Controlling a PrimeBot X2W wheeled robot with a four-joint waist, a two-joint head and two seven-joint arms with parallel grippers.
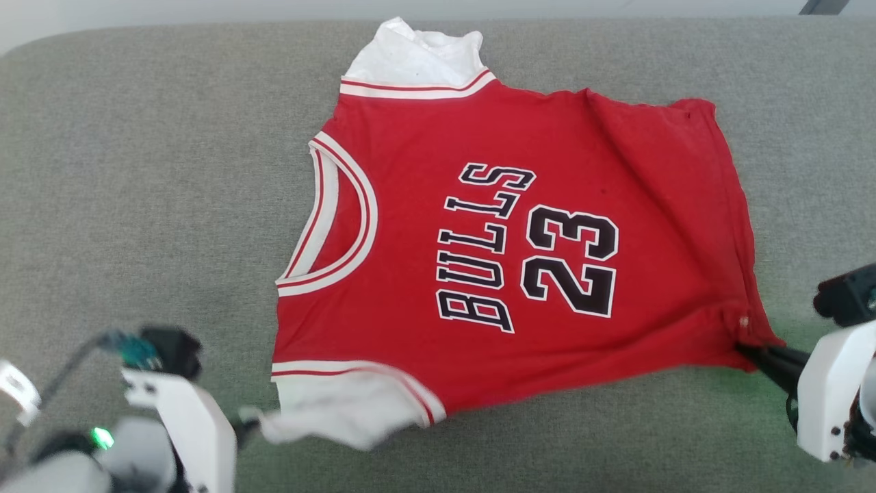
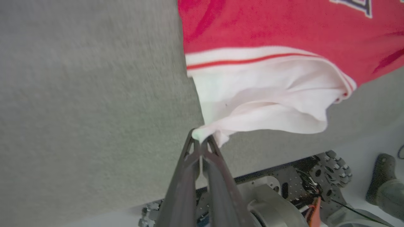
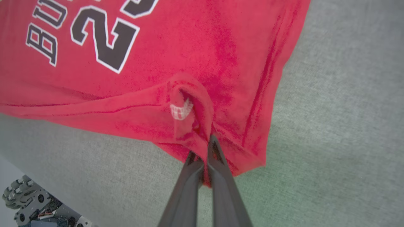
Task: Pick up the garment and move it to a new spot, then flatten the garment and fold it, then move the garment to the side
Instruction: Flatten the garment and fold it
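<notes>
The garment lies spread on the cushion, neckline leftward, hem rightward; left gripper sits at its near-left sleeve, right gripper at its near-right corner.

The left gripper, its two long dark fingers pressed together, pinches the nearest corner of the bright red soft-fabric garment, at the tip of its white short sleeve. The sleeve lies loose and rumpled below a white band with a thin red stripe that edges the garment's red body. A flat grey woven-cloth surface lies under the garment and spreads wide beside it. Beyond that surface's edge, on the gripper's side of the garment, are a dark perforated metal base and a grey roller wheel, with pale smooth floor around them.
</notes>
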